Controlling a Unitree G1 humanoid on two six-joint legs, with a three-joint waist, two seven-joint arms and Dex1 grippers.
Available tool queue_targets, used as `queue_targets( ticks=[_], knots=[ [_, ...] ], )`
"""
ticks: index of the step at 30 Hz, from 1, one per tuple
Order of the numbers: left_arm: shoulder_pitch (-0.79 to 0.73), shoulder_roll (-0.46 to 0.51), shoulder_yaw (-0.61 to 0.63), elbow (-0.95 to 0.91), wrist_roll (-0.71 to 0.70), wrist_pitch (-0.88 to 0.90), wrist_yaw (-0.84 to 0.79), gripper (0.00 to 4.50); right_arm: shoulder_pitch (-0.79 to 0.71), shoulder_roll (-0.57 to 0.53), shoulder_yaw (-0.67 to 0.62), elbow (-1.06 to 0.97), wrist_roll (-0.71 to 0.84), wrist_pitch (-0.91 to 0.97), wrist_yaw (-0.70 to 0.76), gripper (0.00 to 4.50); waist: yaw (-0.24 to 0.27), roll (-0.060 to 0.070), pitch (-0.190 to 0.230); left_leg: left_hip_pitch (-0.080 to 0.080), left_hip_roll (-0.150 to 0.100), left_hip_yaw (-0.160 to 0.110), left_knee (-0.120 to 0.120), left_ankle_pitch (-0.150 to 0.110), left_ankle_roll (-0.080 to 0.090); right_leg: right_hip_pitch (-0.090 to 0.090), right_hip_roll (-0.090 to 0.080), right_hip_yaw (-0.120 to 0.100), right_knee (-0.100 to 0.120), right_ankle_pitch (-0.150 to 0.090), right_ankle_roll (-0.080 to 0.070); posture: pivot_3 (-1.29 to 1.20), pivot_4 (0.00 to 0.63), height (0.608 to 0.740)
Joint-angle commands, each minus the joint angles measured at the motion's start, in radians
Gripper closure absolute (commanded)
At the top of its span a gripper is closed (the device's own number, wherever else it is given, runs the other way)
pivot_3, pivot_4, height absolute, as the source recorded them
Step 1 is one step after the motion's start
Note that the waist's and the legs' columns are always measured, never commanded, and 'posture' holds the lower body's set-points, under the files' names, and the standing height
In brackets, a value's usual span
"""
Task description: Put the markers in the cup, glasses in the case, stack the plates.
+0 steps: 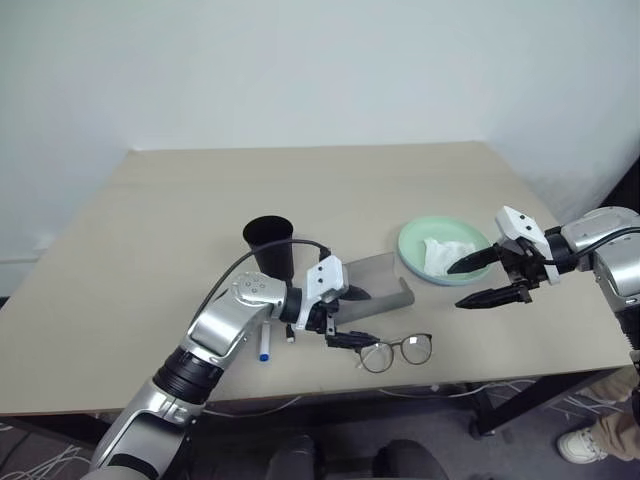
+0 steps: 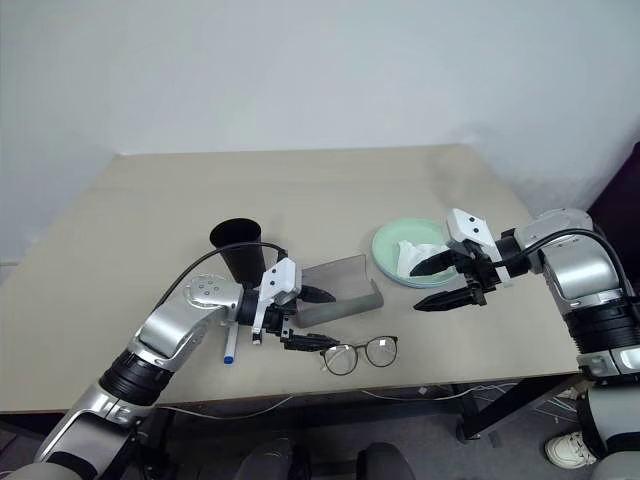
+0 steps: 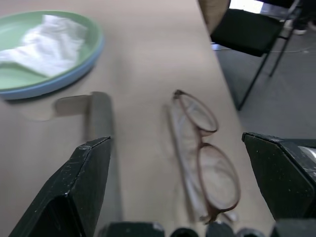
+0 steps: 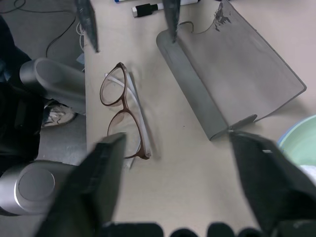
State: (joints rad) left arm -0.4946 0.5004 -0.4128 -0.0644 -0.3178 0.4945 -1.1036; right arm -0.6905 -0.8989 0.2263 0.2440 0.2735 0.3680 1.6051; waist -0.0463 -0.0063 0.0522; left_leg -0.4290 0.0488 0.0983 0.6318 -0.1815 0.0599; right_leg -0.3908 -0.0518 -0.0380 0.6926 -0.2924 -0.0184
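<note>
While glasses lay folded near lower centre of frame, at bench front edge, left end effector hovered just beside them, jaws wide, empty. Case sat lid-open right behind, close. Best approach judged: lower over bridge or rim, pinch frame not lens, lift level, short carry into case. Right end effector, spread and empty, at right near stacked plates.

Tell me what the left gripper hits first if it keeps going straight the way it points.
Most likely the glasses: they lie on the table directly ahead of the open left gripper, between its fingers' line. Exact depth is hard to judge.
</note>
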Motion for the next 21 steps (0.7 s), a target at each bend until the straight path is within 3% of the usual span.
queue_targets(
  ticks=[1,18,21],
  knots=[
    [-0.044,-0.015,-0.017,0.001,0.021,-0.011,-0.030,0.00,0.000,-0.003,-0.037,-0.032,0.001,-0.015,-0.022,0.03,0.000,0.000,0.000,0.000,0.000,0.000,0.000,0.000,0.000,0.000,0.000,0.000,0.000,0.000,0.000,0.00,0.000,0.740],
    [-0.110,-0.177,-0.101,0.192,0.113,-0.011,-0.056,0.00,0.017,0.016,-0.030,-0.059,-0.001,0.009,-0.069,0.03,0.004,0.000,0.000,0.000,-0.001,-0.001,0.002,0.000,0.002,0.000,-0.001,0.000,0.000,0.000,0.000,0.00,0.000,0.740],
    [-0.114,-0.201,-0.104,0.219,0.122,-0.013,-0.056,0.63,0.016,0.019,-0.030,-0.058,-0.003,0.008,-0.074,0.00,0.004,0.000,0.000,-0.001,-0.001,-0.001,0.003,0.000,0.002,0.000,-0.001,0.000,0.000,0.000,0.000,0.00,0.000,0.740]
  ],
)
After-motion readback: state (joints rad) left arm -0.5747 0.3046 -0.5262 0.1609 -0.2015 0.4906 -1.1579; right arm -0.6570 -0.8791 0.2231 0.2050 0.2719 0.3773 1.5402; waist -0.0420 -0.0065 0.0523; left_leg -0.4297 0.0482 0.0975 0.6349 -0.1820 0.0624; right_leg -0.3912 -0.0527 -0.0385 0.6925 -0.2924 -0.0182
